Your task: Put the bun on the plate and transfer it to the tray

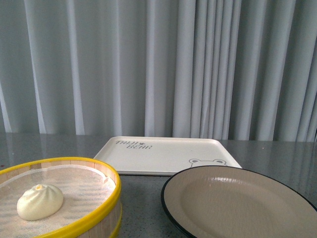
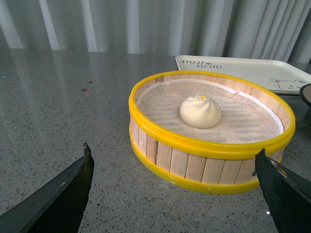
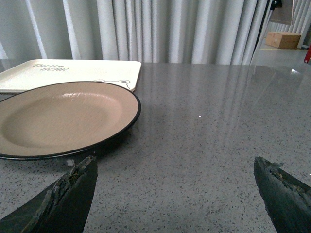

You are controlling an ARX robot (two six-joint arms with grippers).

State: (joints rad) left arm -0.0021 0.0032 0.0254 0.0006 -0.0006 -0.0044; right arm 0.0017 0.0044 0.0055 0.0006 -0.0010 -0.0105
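Note:
The cream-white bun [image 1: 40, 202] sits inside the yellow-rimmed bamboo steamer [image 1: 99, 213] at the front left; it also shows in the left wrist view [image 2: 200, 111]. The empty plate [image 1: 237, 203] with a black rim stands at the front right, and in the right wrist view [image 3: 58, 119]. The cream tray [image 1: 163, 153] lies behind both, empty. Neither gripper shows in the front view. My left gripper [image 2: 175, 160] is open, low over the table just short of the steamer's wall. My right gripper [image 3: 175, 167] is open over bare table beside the plate.
The table is grey speckled stone [image 3: 218, 121]. Grey curtains [image 1: 158, 64] hang behind it. A cardboard box [image 3: 284, 39] stands far off past the curtain's edge in the right wrist view.

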